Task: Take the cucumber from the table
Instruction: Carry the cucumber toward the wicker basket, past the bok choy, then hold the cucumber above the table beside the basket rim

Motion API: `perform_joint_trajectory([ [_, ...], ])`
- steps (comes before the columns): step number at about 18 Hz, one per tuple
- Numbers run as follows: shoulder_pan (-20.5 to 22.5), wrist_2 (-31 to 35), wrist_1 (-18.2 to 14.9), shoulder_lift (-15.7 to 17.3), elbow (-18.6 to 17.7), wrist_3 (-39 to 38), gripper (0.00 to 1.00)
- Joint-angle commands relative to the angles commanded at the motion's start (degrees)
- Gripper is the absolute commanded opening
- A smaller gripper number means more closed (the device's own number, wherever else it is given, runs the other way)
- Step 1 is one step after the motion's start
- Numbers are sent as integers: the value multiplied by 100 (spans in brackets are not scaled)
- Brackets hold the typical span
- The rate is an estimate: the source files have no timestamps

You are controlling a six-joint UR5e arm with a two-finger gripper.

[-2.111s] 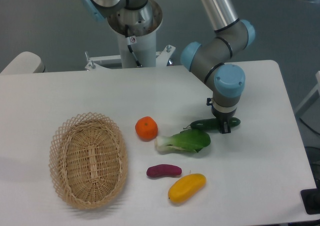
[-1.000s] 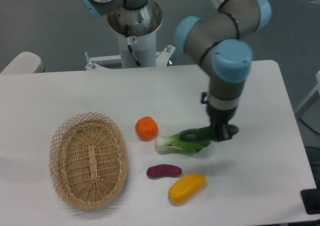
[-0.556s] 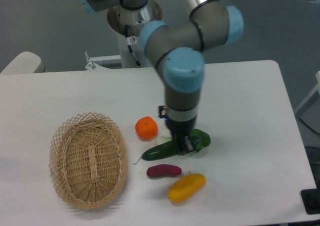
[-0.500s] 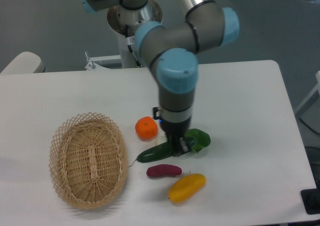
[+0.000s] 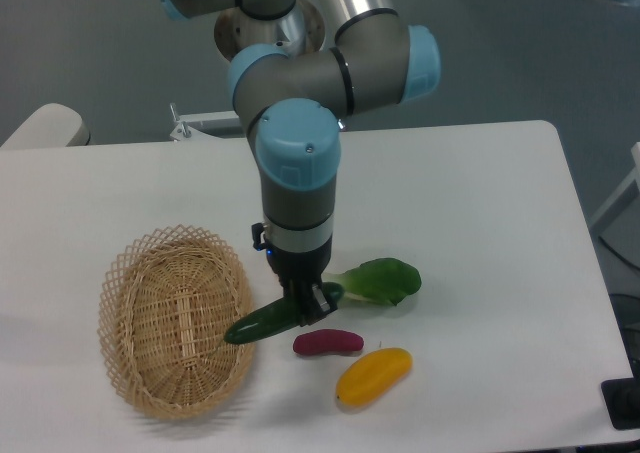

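One cucumber (image 5: 268, 320) clamped in gripper (image 5: 305, 306) near its right end, tilted, off the table (image 5: 500, 223); left tip reaches over wicker basket (image 5: 175, 318) rim.

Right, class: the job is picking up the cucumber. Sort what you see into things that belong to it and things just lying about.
Belongs: cucumber, pincer shut on it, table.
Lying about: wicker basket, bok choy, purple sweet potato, yellow mango.
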Motion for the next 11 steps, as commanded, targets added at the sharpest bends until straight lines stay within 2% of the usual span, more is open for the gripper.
perform_joint_trajectory([
  [11,149,0,-9,53,18,52,31],
])
